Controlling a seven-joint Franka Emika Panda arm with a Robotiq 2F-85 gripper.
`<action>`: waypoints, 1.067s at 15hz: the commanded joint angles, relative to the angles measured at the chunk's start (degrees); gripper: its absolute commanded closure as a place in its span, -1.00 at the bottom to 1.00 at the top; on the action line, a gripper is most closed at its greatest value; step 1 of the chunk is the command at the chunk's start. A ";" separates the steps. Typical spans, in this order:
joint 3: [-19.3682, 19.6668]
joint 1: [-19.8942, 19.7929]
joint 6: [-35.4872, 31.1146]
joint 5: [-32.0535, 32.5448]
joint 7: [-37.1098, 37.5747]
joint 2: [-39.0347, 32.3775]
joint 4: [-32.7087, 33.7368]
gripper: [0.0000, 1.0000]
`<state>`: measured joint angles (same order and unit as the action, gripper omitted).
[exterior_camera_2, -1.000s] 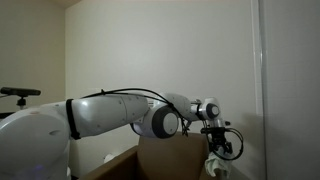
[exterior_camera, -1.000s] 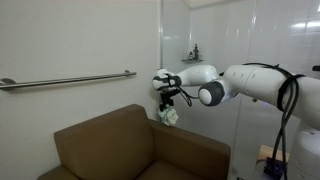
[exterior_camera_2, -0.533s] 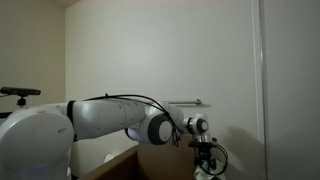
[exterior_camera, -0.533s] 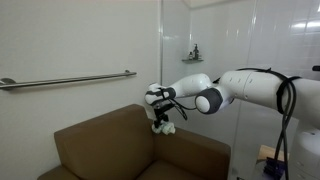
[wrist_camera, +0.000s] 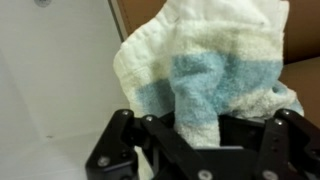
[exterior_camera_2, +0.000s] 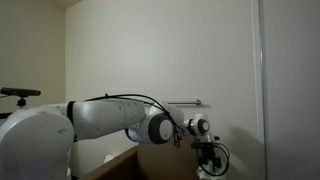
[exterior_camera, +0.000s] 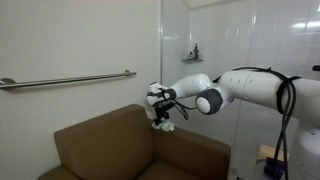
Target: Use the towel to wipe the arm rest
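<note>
- White-walled corner, with a brown sofa (exterior_camera: 100, 150) under a grab bar (exterior_camera: 70, 80).
- Gripper (exterior_camera: 160, 112) is clamped tight on the towel (wrist_camera: 200, 60), which bunches out past the jaws.
- Towel hangs just over the arm rest (exterior_camera: 195, 150), beside the backrest (exterior_camera: 105, 130); I can't tell if it's touching.
- Risk: it's only a small pinch, so dragging over grippy upholstery could tug the towel loose.

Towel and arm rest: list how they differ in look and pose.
The towel is whitish with a blue band; the arm rest is plain brown. The towel is small, rumpled and pinched in the gripper; the arm rest is wide and smooth. Both look soft.
</note>
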<state>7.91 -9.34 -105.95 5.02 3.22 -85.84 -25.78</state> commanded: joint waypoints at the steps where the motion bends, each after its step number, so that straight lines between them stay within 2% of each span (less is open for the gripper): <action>1: -0.54 -0.77 -3.94 0.13 2.56 0.00 -0.49 0.89; 9: -1.67 -0.18 -11.16 -0.05 0.95 0.00 -0.78 0.89; 13: -1.88 0.15 -7.02 0.39 -2.99 -0.11 -2.67 0.90; 16: -2.31 0.36 -1.84 0.59 -9.00 -0.05 -2.19 0.89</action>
<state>6.59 -9.08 -112.73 4.94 -0.20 -85.88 -27.25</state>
